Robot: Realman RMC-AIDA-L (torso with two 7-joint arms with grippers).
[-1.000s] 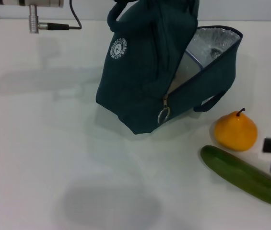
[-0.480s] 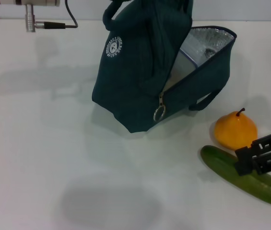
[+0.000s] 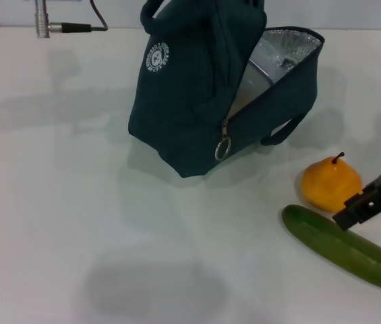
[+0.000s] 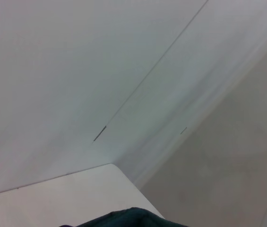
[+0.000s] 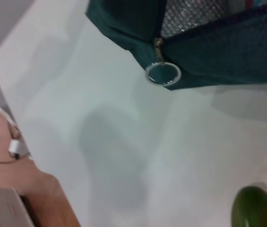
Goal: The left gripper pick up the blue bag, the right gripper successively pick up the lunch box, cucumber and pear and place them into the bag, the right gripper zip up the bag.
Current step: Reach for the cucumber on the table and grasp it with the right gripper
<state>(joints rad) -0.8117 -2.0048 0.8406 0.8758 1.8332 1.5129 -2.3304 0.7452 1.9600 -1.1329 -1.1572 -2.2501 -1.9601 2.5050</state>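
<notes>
The blue bag (image 3: 203,101) hung tilted above the white table (image 3: 75,202), its top cut off by the head view's upper edge, so my left gripper was out of sight and I could not tell its grip. The foil-lined mouth gaped toward the right; something clear showed inside, too hidden to name. My right gripper (image 3: 372,201) sat low over the cucumber (image 3: 342,248), just beside the pear (image 3: 331,183); whether its fingers were open I could not tell.
</notes>
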